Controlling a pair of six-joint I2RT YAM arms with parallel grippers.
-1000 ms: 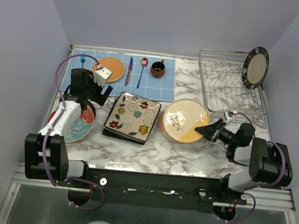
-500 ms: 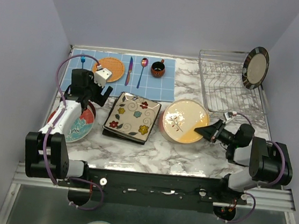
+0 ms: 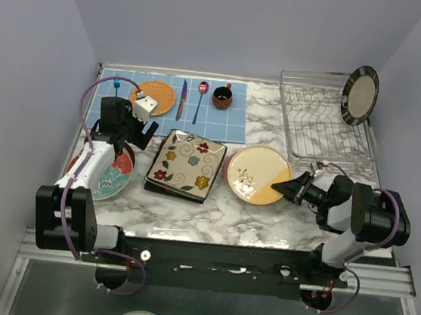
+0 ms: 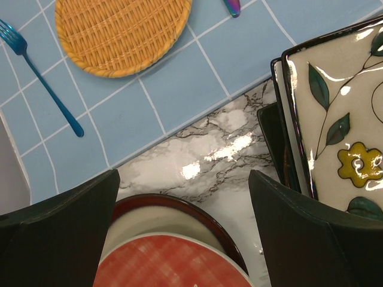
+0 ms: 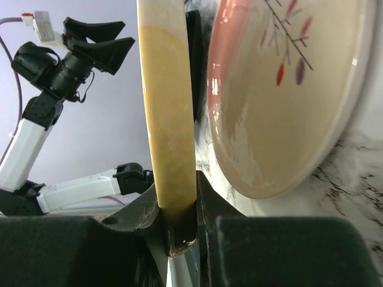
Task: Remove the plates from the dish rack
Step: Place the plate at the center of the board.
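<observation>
— Where do we find the dish rack [image 3: 309,127]?

— At the upper right of the overhead frame, on the marble worktop [image 3: 212,211]. One stripe-rimmed plate [image 3: 360,95] stands on edge at its far right end.

— And our right tool [image 3: 280,185]?

— It is clamped on the rim of a round cream-yellow plate [image 3: 258,170], just right of centre. In the right wrist view we see that rim edge-on, pinched between both jaws. Beside it, on the worktop side, lies a twig-patterned plate [image 5: 287,101] with a pinkish tint. Near the tool a gap shows between the two. Farther along we cannot tell whether they touch.

— Our left tool [image 3: 135,134]?

— Spread wide, with nothing between the jaws. It hangs at the left of the overhead frame, above the far edge of a round stack [image 3: 109,180]. In the lower part of the left wrist view we make out a red checked plate [image 4: 173,266] sitting inside a red-rimmed plate [image 4: 179,202].

— What do we see between the two arms?

— A square flowered plate [image 3: 187,162] at centre, lying on a dark square plate [image 4: 270,128] whose edge peeks out. Behind them, at upper left, a blue tiled mat [image 3: 230,122] carries an orange woven mat [image 3: 156,97], a knife [image 3: 181,99], a spoon [image 3: 200,99], a fork [image 4: 42,78] and a small dark-red cup [image 3: 222,96].
</observation>
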